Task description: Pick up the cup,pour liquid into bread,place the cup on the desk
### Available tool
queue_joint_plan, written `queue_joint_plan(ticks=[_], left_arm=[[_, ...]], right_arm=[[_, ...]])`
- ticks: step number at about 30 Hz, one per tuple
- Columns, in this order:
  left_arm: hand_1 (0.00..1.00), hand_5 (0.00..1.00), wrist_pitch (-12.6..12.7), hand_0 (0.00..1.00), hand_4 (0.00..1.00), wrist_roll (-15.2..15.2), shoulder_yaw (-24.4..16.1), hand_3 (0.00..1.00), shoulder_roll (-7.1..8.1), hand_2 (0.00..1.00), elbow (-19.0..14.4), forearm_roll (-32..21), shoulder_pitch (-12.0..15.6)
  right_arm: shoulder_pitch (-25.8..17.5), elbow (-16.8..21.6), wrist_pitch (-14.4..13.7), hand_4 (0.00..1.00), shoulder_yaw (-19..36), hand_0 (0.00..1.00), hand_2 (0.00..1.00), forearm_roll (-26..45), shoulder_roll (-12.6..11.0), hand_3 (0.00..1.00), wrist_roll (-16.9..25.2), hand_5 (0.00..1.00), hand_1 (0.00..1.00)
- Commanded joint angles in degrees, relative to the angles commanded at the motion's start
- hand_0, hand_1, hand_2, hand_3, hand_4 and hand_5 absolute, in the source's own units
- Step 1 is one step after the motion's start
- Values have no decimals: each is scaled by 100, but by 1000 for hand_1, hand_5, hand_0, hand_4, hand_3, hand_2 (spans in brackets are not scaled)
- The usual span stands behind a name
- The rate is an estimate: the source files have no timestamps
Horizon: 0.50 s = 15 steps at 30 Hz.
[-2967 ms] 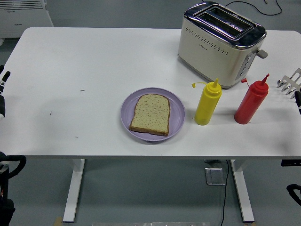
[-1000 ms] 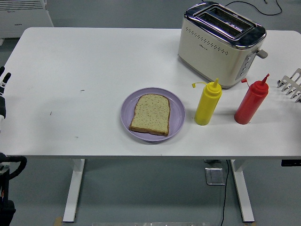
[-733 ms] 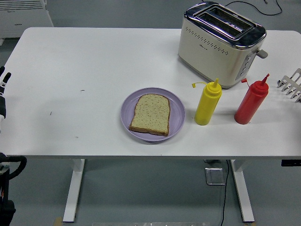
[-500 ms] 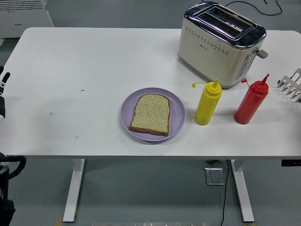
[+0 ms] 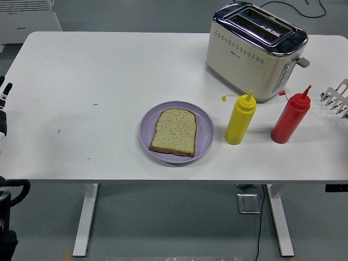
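Observation:
A slice of bread [image 5: 174, 131] lies flat on a lilac plate [image 5: 204, 126] near the table's front middle. To its right stand a yellow squeeze bottle [image 5: 240, 119] and a red squeeze bottle [image 5: 290, 117], both upright with their caps hanging off the tips. No cup shows in this view. At the right edge, a silver rack-like thing lies a short way right of the red bottle. My left hand [image 5: 2, 109] rests at the left edge, mostly cut off.
A cream and chrome toaster [image 5: 254, 50] stands at the back right, just behind the two bottles. A cable runs off behind it. The table's front edge is close below the plate.
Since 3 s ago my right hand has drawn slightly back toward the right edge; it no longer shows. Bread, plate and bottles have not moved.

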Motion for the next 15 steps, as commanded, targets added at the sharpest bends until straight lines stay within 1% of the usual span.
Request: queue_joint_plan(ticks=[15], left_arm=[[750,998,7,714,663,-4,-8,688,0,777,-3,26,1]], right_arm=[[-1,1,2,720,2,785,756,3,1,794,-10,480,732]])
